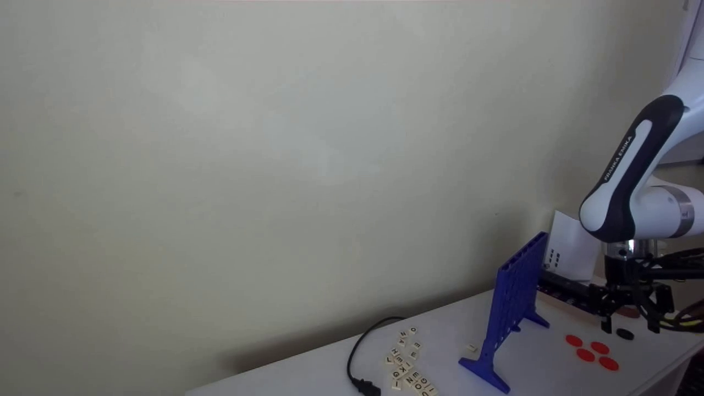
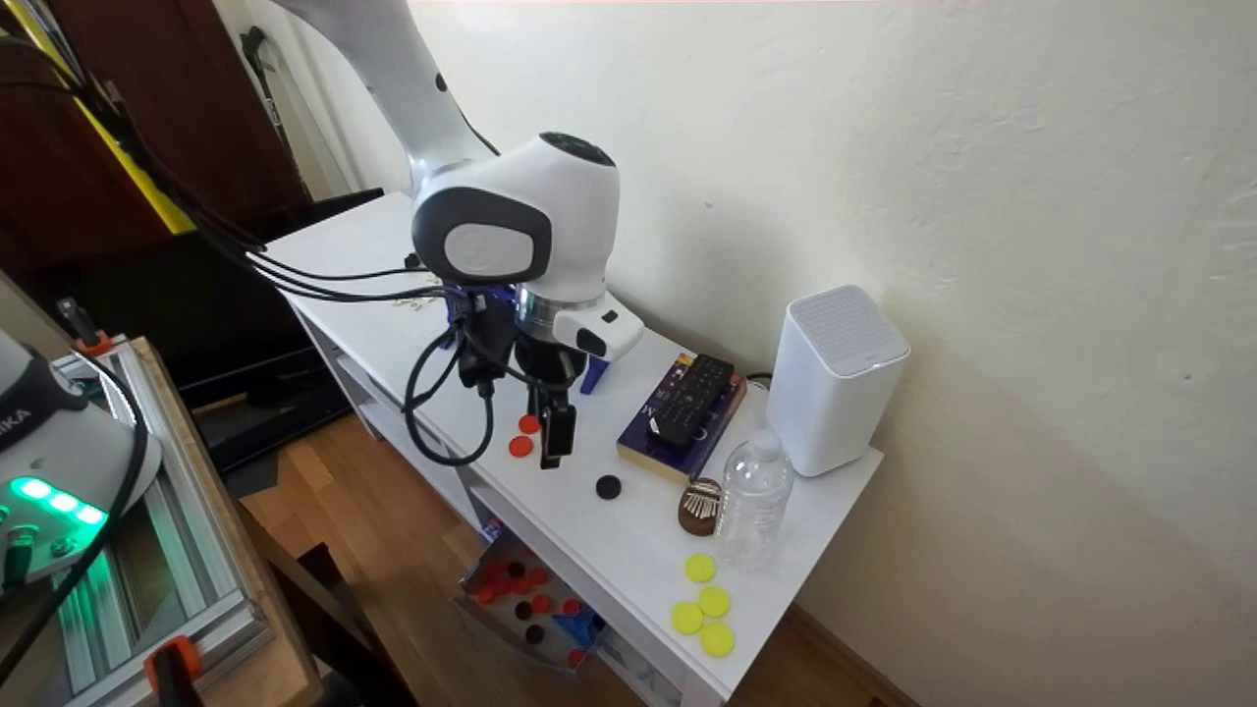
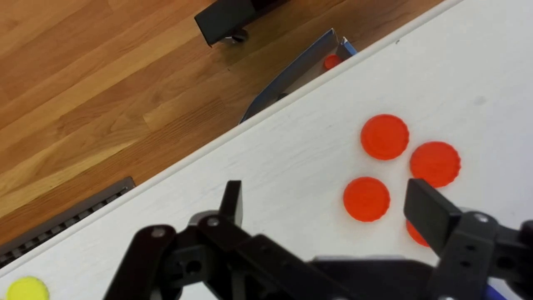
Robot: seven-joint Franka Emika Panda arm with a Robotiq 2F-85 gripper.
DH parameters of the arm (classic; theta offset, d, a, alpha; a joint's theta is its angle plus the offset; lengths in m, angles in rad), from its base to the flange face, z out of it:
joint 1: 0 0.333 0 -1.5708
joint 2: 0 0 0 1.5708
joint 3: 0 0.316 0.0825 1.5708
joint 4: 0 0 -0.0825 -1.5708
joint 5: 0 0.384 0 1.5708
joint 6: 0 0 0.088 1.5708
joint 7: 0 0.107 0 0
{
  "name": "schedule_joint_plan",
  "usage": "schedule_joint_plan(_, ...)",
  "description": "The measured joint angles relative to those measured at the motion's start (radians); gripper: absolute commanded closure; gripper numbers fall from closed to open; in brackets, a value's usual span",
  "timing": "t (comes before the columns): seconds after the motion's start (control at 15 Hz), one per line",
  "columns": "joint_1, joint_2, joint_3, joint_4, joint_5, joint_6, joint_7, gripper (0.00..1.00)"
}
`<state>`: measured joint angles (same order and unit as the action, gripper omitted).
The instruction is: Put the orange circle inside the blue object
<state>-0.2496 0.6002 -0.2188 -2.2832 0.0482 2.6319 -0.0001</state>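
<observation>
Holding our fingers wide apart, we see four orange discs at four o'clock from the blue rack in an exterior view.

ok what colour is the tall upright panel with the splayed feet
The tall upright panel is deep blue, splayed feet included, best seen in an exterior view.

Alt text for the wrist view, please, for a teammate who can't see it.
An open hand hangs above a white tabletop where four orange-red discs lie flat, one mostly hidden behind a finger. A yellow disc, cut off by the bottom edge, shows at lower left. Wooden floor fills the upper left, beyond the tabletop.
</observation>
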Motion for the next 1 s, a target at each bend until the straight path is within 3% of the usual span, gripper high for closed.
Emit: schedule_joint_plan(1.0,-0.081,0.162,0.085,0.151,0.054,-0.001,0.000,0.00)
